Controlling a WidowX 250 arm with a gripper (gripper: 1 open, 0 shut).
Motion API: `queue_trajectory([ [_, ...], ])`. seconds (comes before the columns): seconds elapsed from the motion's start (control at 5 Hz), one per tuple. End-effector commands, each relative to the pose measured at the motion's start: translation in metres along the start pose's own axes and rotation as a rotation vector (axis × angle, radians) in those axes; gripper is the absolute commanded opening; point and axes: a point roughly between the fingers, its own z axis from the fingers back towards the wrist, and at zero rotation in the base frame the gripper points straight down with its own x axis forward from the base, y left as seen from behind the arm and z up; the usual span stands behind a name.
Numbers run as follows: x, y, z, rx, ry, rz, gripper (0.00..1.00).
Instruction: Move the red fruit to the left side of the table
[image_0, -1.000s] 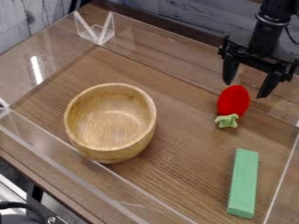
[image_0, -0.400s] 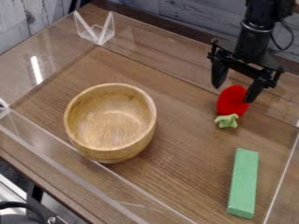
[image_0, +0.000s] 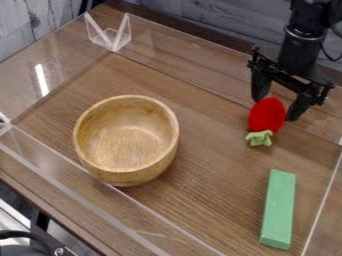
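Note:
The red fruit (image_0: 266, 119) lies on the right part of the table (image_0: 201, 110), a strawberry shape with its pale green stem end pointing toward the front. My gripper (image_0: 290, 96) hangs just above and slightly behind it, black fingers pointing down and spread open, with nothing between them. The fingertips straddle the fruit's upper end without visibly touching it.
A round light wooden bowl (image_0: 126, 138) sits left of centre. A flat green block (image_0: 279, 208) lies near the front right corner. Low clear acrylic walls (image_0: 54, 60) border the tabletop, with a clear bracket at the back left.
The gripper swung left and then back right over the fruit, ending close to where it was a second ago. The fruit has not moved and the fingers stay open.

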Motion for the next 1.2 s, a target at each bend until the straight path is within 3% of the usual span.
queue_trajectory([
  [0.0,0.01,0.014,0.029,-0.004,-0.087,-0.014,1.0],
  [0.4,0.013,0.023,0.008,-0.005,-0.095,-0.054,1.0],
  [0.6,0.01,0.019,-0.007,-0.008,-0.072,-0.041,1.0],
  [0.8,0.013,0.019,-0.014,-0.007,-0.058,-0.018,0.0],
  [1.0,0.015,0.026,0.003,-0.009,-0.085,0.026,0.0],
])
